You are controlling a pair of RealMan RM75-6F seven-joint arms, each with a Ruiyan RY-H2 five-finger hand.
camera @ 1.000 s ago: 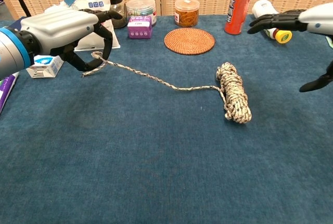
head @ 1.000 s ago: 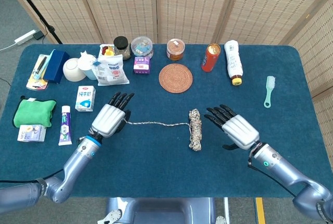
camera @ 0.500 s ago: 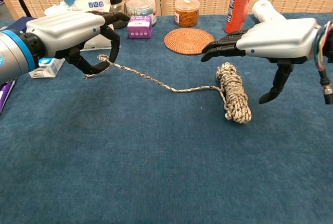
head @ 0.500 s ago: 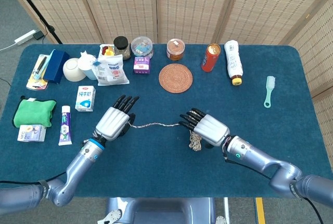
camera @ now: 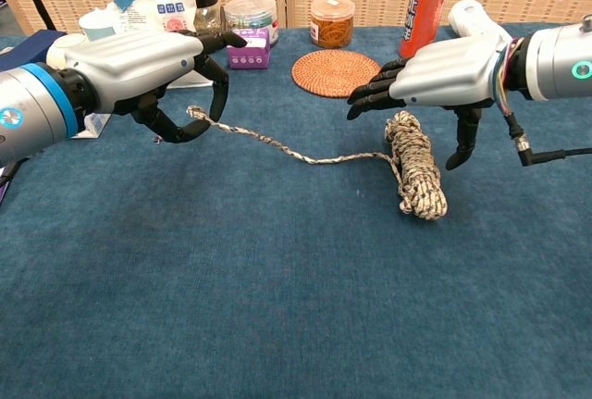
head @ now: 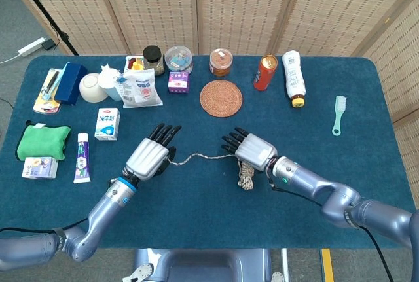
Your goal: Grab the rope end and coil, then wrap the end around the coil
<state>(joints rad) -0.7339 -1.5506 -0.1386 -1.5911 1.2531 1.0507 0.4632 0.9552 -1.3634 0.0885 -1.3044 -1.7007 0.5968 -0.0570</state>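
Both hands have shifted since the earlier frames: the right hand point(head: 252, 151) has swung in from the 3 o'clock side to hover over the top of the rope coil point(head: 245, 174), and the left hand point(head: 151, 158) has edged toward the coil, so the free strand now sags in a loose wave.

1 rope lies on the blue surface point(head: 196, 210). Its coil sits just right of centre, lengthwise toward 6 o'clock, and 1 strand runs from the coil's upper end toward 9 o'clock. The rope end point(camera: 192, 112) is held in the left hand, pinched between thumb and curled fingers, with the rest of the fingers stretched forward. The right hand holds nothing; its fingers are spread and pointing toward 10 o'clock, thumb hanging down beside the coil. Whether it touches the coil I cannot tell.

Along the 12 o'clock edge stand 1 orange can point(head: 265, 72), 1 white bottle point(head: 293, 78) lying flat, 1 round woven coaster point(head: 221, 98), 3 lidded jars and 1 small purple box point(head: 178, 82). At 3 o'clock lies 1 pale green brush point(head: 338, 114). Toward 9 o'clock are 1 green cloth point(head: 42, 141), 1 toothpaste tube point(head: 82, 158), 1 small milk carton point(head: 107, 123) and 1 white bowl point(head: 91, 87).
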